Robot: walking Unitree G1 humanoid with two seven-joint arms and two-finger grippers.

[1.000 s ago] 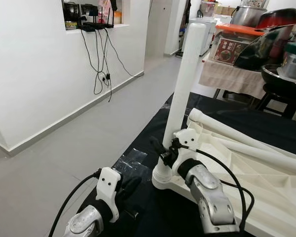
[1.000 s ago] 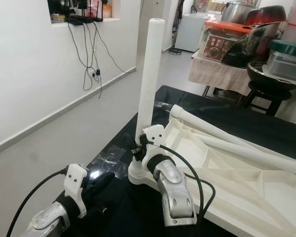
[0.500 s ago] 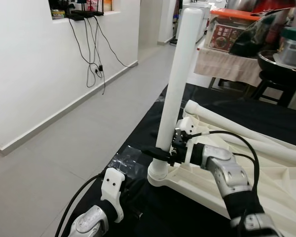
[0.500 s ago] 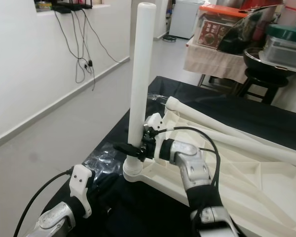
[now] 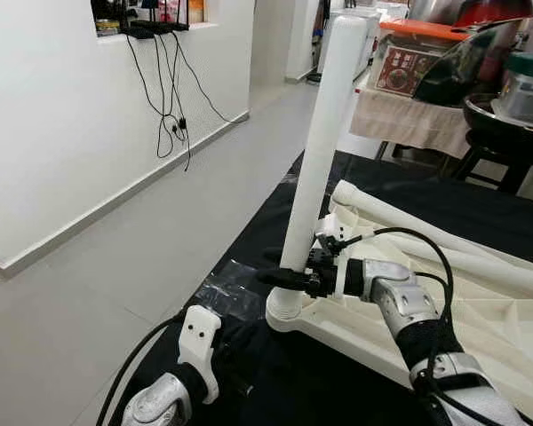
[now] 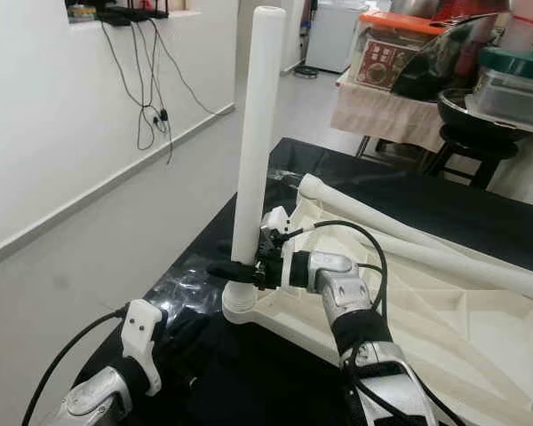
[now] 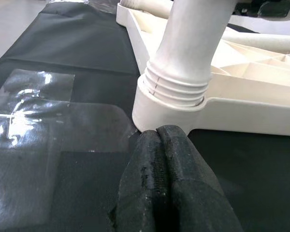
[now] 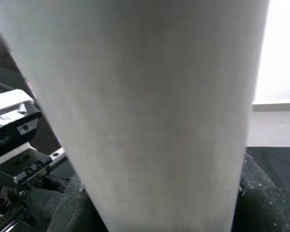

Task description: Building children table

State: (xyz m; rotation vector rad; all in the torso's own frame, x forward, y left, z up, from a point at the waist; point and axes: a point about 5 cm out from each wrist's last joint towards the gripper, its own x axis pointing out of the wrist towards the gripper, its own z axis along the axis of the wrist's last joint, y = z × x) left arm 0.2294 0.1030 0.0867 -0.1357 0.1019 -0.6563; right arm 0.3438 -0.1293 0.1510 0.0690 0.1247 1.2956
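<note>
A white table leg (image 5: 324, 146) stands upright in the corner socket (image 5: 284, 311) of the upside-down white table top (image 5: 480, 328), which lies on a black cloth (image 5: 338, 382). Low on the leg, just above the socket, my right gripper (image 5: 284, 277) is shut on it, fingers level; the leg (image 8: 145, 111) sits close between its pads. My left gripper (image 7: 159, 133) is shut on nothing, low over the cloth, its tips almost at the socket (image 7: 169, 108). Two more white legs (image 5: 426, 240) lie across the table top.
Clear tape (image 5: 226, 288) shines on the cloth beside the socket. Grey floor (image 5: 115, 266) and a white wall with hanging cables (image 5: 173, 98) are to the left. Behind on the right stand a cloth-covered table with pots and boxes (image 5: 426, 80) and a black stool (image 5: 506, 160).
My right wrist has turned, so its fingers now lie level across the leg's foot instead of pointing forward past it. The view shifted slightly. The left gripper stays low.
</note>
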